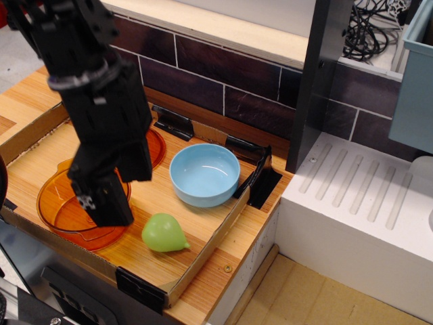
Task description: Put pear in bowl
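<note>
The light-green pear [164,233] lies on its side on the wooden tray floor near the front edge, tapered end pointing right. The light-blue bowl [204,174] stands empty behind and to the right of it. My black gripper [105,206] hangs over the orange pot, just left of the pear and apart from it. Its fingers point down and they are open. Nothing shows in them.
A transparent orange pot [64,210] sits at the tray's front left, partly hidden by my arm. The orange lid [157,145] lies behind it, mostly covered. Cardboard walls [203,254] rim the tray. A white ribbed drainboard [365,196] stands to the right.
</note>
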`<action>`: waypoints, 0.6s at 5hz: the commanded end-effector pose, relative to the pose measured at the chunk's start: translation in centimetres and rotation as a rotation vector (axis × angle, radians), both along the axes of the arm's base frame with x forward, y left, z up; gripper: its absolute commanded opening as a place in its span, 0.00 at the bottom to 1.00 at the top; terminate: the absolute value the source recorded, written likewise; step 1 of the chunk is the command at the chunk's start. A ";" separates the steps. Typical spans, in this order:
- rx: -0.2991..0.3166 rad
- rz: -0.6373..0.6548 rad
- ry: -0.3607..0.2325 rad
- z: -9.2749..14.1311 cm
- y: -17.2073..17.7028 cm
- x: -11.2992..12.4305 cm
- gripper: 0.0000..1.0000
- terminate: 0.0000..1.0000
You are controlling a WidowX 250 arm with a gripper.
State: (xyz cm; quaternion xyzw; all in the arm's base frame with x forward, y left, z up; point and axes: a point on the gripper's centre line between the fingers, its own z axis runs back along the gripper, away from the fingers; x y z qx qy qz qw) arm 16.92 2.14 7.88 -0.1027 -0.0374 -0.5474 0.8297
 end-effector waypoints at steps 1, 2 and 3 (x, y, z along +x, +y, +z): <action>0.049 0.007 -0.052 -1.6 0.8 1.4 1.00 0.00; 0.067 0.014 -0.051 -2.8 0.5 1.5 1.00 0.00; 0.086 0.018 -0.026 -4.2 0.3 1.4 1.00 0.00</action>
